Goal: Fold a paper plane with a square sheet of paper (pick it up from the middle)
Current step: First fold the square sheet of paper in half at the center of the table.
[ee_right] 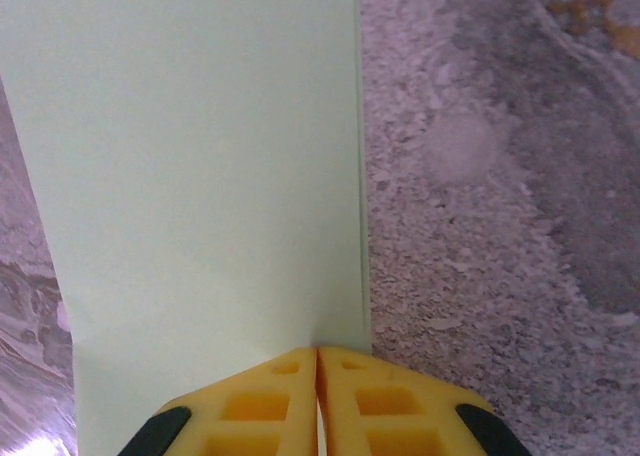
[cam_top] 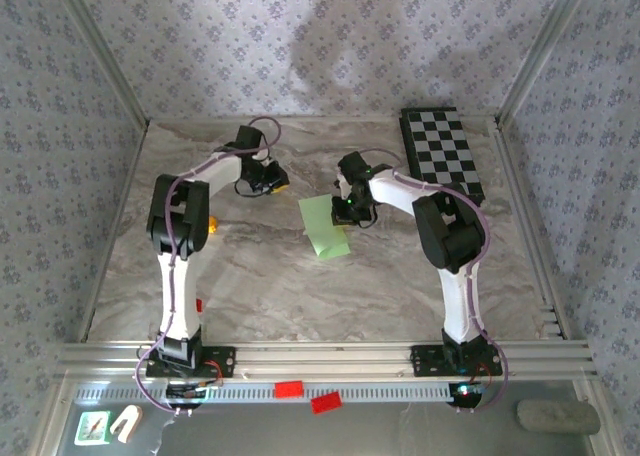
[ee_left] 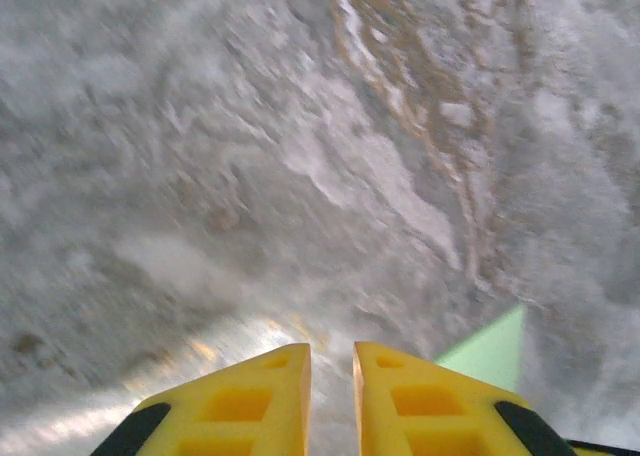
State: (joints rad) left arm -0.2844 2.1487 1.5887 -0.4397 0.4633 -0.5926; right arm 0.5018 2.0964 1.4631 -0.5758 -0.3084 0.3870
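Two states: right pincer (ee_right: 317,352) clamped on green sheet (ee_right: 200,156) (folded edge); left pincer (ee_left: 332,350) narrow, empty.

In the left wrist view the marble tabletop (ee_left: 250,176) is blurred, and a finger (ee_left: 440,396) of the left gripper (ee_left: 332,348) hides all but a corner of the square sheet of paper (ee_left: 490,351). Whether the right gripper (ee_right: 318,354) pinches or presses it is unclear.
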